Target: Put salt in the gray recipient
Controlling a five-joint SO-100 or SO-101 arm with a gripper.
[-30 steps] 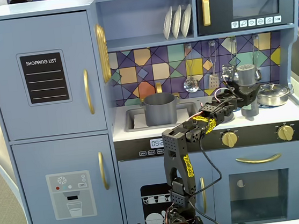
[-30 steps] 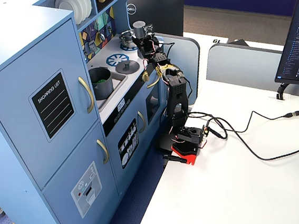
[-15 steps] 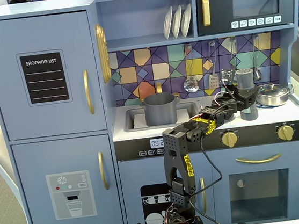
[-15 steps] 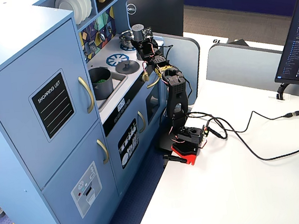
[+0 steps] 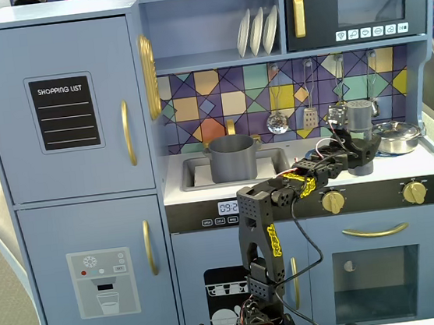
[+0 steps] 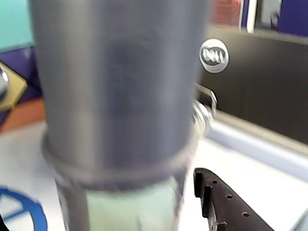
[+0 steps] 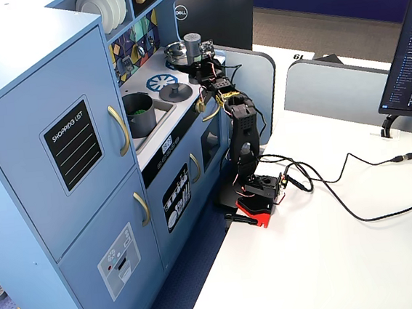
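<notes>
The salt (image 5: 359, 119) is a tall dark-gray shaker with a lighter cap, standing on the counter's right side. It also shows in the other fixed view (image 7: 193, 45). In the wrist view the salt (image 6: 120, 86) fills the frame, blurred, with its pale green label at the bottom. My gripper (image 5: 359, 154) is open with its jaws on either side of the shaker's lower half. One black finger (image 6: 219, 202) stands just right of the shaker with a thin gap. The gray recipient (image 5: 234, 159) sits in the sink, left of the gripper, and shows in the other fixed view (image 7: 139, 115).
A shiny steel pan (image 5: 397, 136) stands just right of the shaker. A flat gray lid with a knob (image 7: 175, 92) lies on the counter between the sink and the burner. Utensils (image 5: 277, 120) hang on the back wall. The arm's base (image 7: 257, 193) stands on a white desk.
</notes>
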